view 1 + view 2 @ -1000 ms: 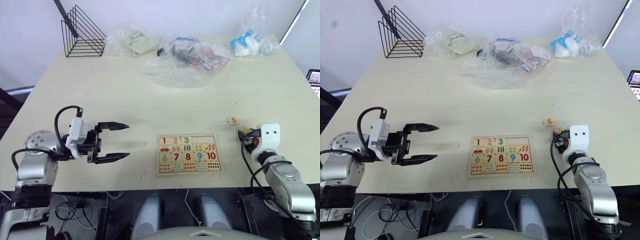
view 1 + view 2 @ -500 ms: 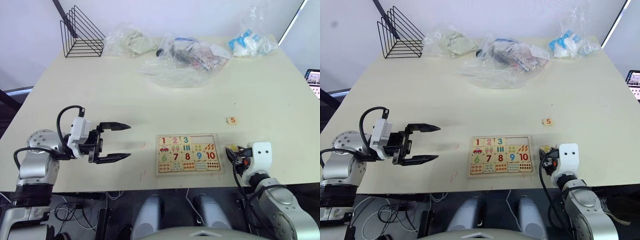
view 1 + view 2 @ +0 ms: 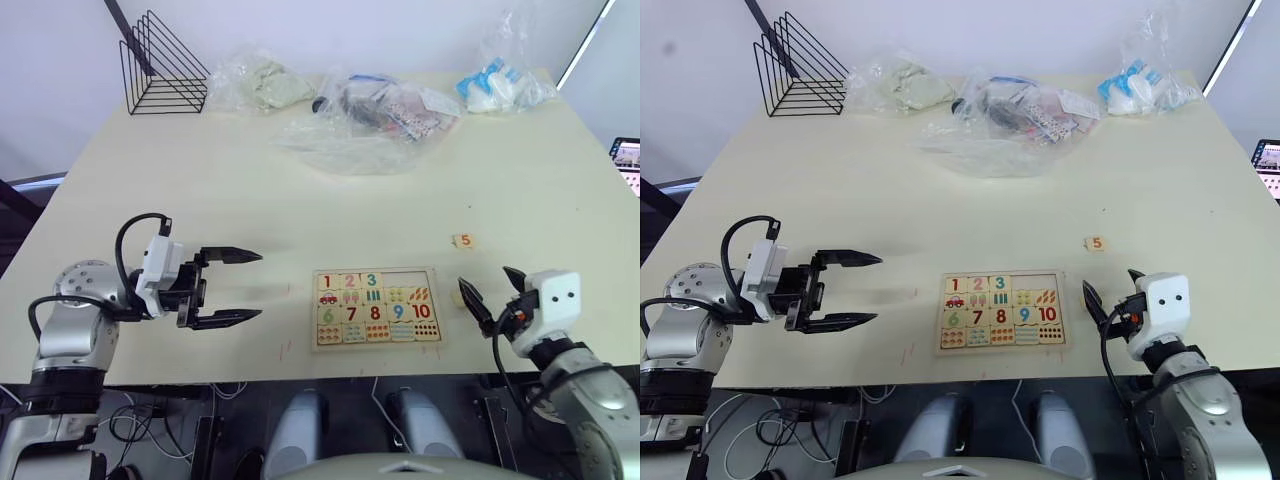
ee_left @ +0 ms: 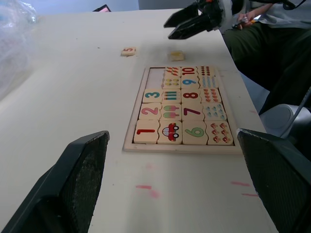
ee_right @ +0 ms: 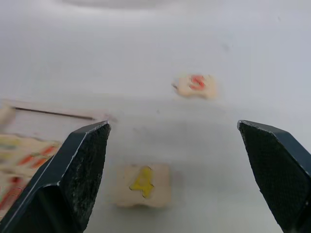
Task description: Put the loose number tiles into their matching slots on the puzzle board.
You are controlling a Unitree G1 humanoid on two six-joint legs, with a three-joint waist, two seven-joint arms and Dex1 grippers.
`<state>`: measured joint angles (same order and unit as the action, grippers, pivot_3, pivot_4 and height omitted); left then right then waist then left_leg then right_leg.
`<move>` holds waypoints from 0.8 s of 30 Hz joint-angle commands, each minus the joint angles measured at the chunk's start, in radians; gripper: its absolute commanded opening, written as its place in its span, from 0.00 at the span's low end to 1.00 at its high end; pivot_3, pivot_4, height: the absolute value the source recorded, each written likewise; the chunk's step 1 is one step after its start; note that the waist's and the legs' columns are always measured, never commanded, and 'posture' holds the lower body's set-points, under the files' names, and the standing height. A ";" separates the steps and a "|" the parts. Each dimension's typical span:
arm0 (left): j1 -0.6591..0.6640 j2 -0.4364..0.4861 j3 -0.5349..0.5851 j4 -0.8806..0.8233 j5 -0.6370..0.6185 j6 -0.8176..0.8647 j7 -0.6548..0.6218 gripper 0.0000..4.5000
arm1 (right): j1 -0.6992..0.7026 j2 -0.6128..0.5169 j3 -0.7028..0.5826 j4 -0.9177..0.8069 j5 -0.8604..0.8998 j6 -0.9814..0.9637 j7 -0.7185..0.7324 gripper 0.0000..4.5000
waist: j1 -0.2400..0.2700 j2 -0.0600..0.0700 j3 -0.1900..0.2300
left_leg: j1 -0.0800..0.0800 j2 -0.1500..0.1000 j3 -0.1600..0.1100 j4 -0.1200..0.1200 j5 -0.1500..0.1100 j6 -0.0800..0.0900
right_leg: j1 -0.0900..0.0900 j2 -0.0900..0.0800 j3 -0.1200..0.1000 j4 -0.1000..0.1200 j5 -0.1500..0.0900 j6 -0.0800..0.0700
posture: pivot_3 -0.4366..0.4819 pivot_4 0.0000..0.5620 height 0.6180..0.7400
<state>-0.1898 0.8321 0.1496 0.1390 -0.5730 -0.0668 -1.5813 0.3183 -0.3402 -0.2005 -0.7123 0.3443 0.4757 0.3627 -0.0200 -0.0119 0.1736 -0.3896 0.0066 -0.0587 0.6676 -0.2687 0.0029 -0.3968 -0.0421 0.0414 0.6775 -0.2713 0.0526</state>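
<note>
Holding tiles 1–3, puzzle board (image 3: 377,306) has two empty slots (image 3: 410,279).

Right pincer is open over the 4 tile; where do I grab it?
The 4 tile lies flat on the table beside the puzzle board. Probably best to bring the right pincer straight down and pinch two opposite side edges, since the face offers no hold.

A cream table (image 3: 200,190) carries a black wire rack (image 3: 163,62) at its far left corner. Along the far edge lie 3 clear plastic bags: one with pale contents (image 3: 262,84), a crumpled one at the middle (image 3: 372,115), one with blue-and-white items (image 3: 500,82) at the right.
</note>
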 commanded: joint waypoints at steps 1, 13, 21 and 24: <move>0.005 0.006 0.024 -0.019 -0.022 -0.009 -0.033 1.00 | -0.004 -0.091 -0.048 0.027 0.067 -0.058 0.150 0.97 | 0.000 0.000 0.000 | 0.000 0.000 0.000 0.000 0.000 0.000 | 0.000 0.000 0.000 0.000 0.000 0.000 | 0.48 0.27 1.00; 0.011 -0.002 0.017 -0.026 -0.022 -0.010 -0.033 1.00 | -0.128 -0.497 -0.101 0.313 0.172 -0.149 0.680 0.97 | 0.003 -0.001 0.000 | -0.001 0.000 0.002 0.001 0.000 0.000 | 0.000 0.000 -0.001 0.000 0.000 0.000 | 0.48 0.27 1.00; 0.003 0.009 0.015 -0.024 -0.025 -0.013 -0.033 1.00 | -0.410 -0.594 0.094 0.670 0.039 -0.425 0.998 0.97 | 0.004 -0.001 0.001 | -0.001 0.000 0.003 0.001 0.000 0.000 | 0.000 0.000 -0.003 -0.001 0.000 0.000 | 0.48 0.27 1.00; -0.001 0.015 0.006 -0.025 -0.031 -0.013 -0.033 1.00 | -0.513 -0.599 0.170 0.780 0.005 -0.474 1.098 0.97 | 0.003 -0.001 0.002 | -0.002 0.000 0.003 0.002 0.000 0.000 | 0.000 0.000 -0.002 0.000 0.000 0.000 | 0.48 0.27 1.00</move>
<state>-0.1864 0.8317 0.1465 0.1298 -0.5838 -0.0722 -1.5823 -0.1761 -0.9206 -0.0312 0.0505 0.3556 0.0353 1.4216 -0.0173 -0.0131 0.1758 -0.3913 0.0066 -0.0559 0.6699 -0.2687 0.0029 -0.3966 -0.0423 0.0402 0.6772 -0.2709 0.0527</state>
